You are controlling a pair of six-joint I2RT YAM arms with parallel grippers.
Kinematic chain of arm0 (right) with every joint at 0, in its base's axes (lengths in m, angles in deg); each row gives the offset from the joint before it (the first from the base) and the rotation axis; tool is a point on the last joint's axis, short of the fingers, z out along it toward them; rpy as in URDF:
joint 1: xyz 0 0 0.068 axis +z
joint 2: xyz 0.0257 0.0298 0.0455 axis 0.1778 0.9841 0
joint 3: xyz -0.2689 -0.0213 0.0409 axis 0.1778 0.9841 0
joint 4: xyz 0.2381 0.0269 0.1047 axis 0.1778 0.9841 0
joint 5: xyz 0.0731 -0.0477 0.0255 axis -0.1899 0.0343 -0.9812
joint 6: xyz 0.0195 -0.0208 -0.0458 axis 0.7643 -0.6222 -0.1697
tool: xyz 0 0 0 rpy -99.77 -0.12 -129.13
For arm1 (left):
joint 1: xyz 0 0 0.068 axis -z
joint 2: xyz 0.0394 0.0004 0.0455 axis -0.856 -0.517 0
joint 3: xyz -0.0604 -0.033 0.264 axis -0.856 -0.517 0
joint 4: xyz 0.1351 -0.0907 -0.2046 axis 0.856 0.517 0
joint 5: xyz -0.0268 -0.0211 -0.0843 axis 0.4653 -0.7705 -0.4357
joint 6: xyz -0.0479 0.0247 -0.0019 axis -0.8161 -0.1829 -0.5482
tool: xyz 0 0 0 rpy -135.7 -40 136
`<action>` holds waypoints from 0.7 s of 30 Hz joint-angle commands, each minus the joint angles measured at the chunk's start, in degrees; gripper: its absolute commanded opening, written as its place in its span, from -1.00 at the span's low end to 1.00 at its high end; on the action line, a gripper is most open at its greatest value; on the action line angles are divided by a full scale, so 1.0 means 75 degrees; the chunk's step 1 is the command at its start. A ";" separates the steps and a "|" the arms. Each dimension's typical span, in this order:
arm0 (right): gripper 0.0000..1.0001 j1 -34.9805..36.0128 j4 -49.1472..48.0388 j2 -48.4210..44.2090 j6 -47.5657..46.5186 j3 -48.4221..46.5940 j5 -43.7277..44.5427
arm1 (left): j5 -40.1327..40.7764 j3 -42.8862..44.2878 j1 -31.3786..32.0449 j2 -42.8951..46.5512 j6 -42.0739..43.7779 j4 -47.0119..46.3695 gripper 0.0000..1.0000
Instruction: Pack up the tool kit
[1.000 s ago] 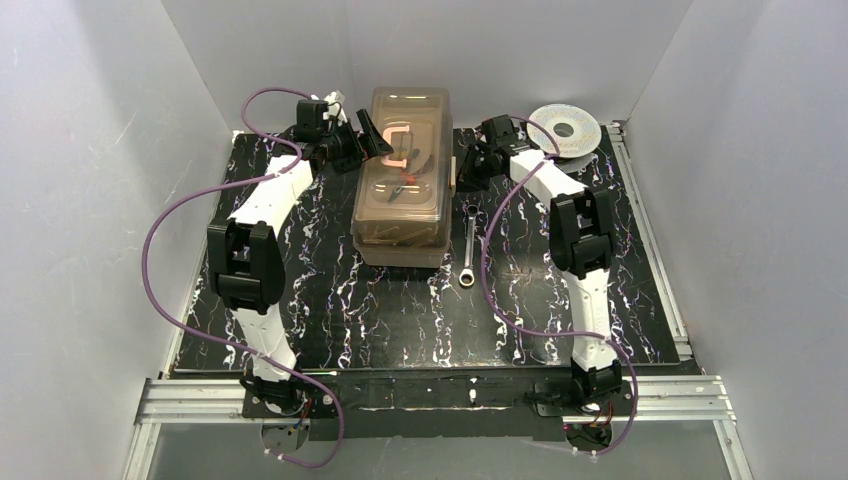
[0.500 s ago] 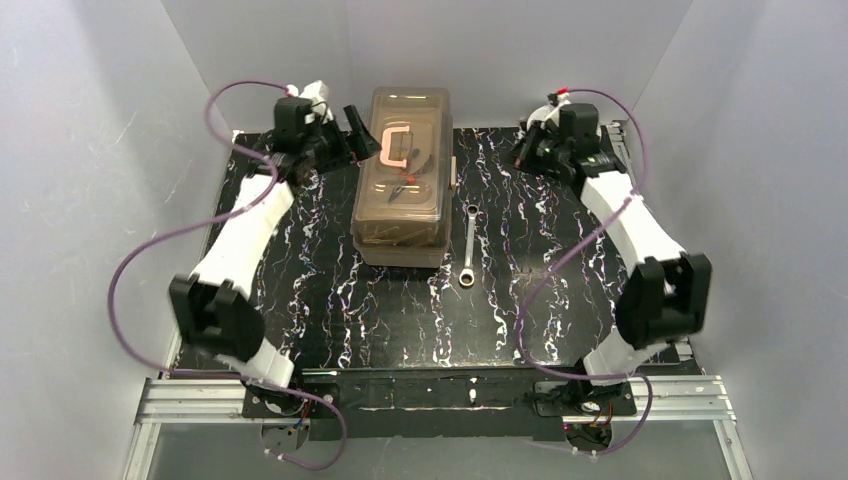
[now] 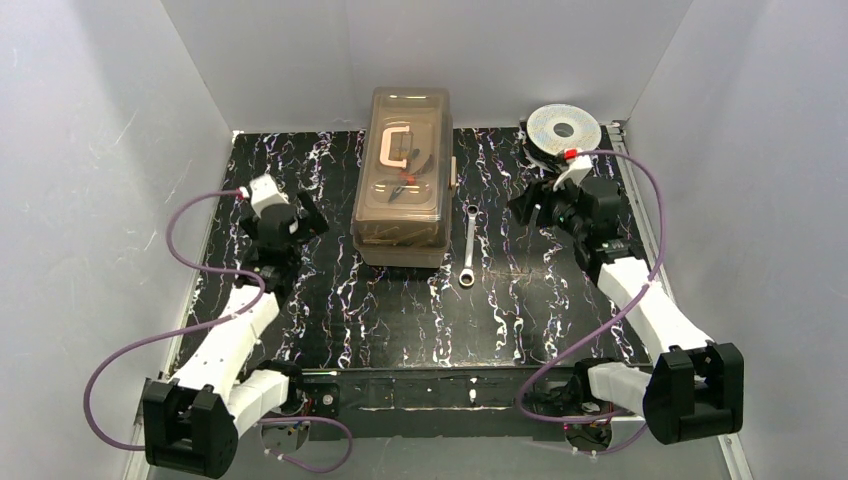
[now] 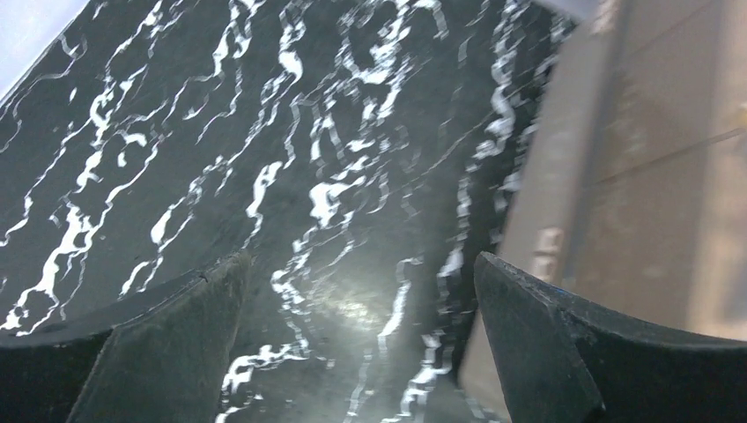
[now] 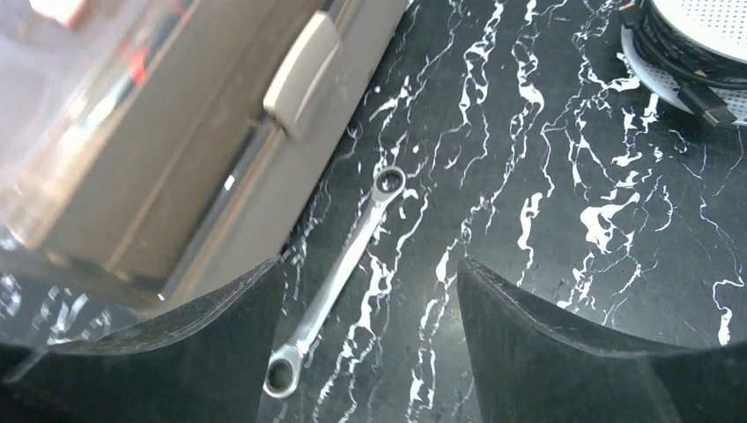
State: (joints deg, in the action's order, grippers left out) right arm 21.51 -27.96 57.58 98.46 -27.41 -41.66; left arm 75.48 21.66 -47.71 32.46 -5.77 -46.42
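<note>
At the far edge of the table, about mid-width, we had the toolbox with its long side running far-to-near, smoky lid down and the pale handle flat on top toward the far end. Something red showed through the lid; we couldn't make out which tool it was. The beige latch sat on the box's right side, and we couldn't tell if it was snapped. One wrench was outside the box, flat on the table just off its right side, roughly parallel to it and not touching. The wire spool was in the far right corner, well clear of the box. The left gripper was off the box's left side near the near-left corner of the box, jaws spread wide with nothing between them. From its wrist camera we saw only bare table past the left gripper, with the box wall along the right edge of the view. The right gripper was over the table right of the wrench, between it and the spool, jaws also apart and holding nothing. Its wrist camera had the wrench lying on the table below the gap in the right gripper, untouched, with the spool at top right.
</note>
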 commanded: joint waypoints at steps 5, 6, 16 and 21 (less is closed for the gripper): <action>0.69 -0.0058 -0.2686 -0.1203 -0.1153 0.2070 0.1793 | 0.0734 -0.1695 -0.0008 -0.0971 0.1595 -0.3599 0.99; 0.71 -0.0085 -0.2974 -0.1339 -0.1093 0.2359 0.2233 | 0.0654 -0.1908 0.0005 -0.1219 0.1716 -0.3960 0.99; 0.73 -0.0073 -0.4376 -0.1803 -0.1649 0.4194 0.2665 | 0.0162 -0.2646 0.0445 -0.2097 0.3636 -0.5999 0.99; 0.75 -0.0111 -0.5170 -0.1035 -0.1795 0.4242 0.3337 | 0.0576 -0.3239 0.0915 -0.1772 0.4184 -0.6735 0.99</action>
State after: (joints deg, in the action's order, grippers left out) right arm 21.07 -54.99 46.46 87.07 4.59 -22.18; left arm 76.86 0.46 -43.71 16.33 19.97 -90.11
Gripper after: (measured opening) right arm 0.866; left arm 0.993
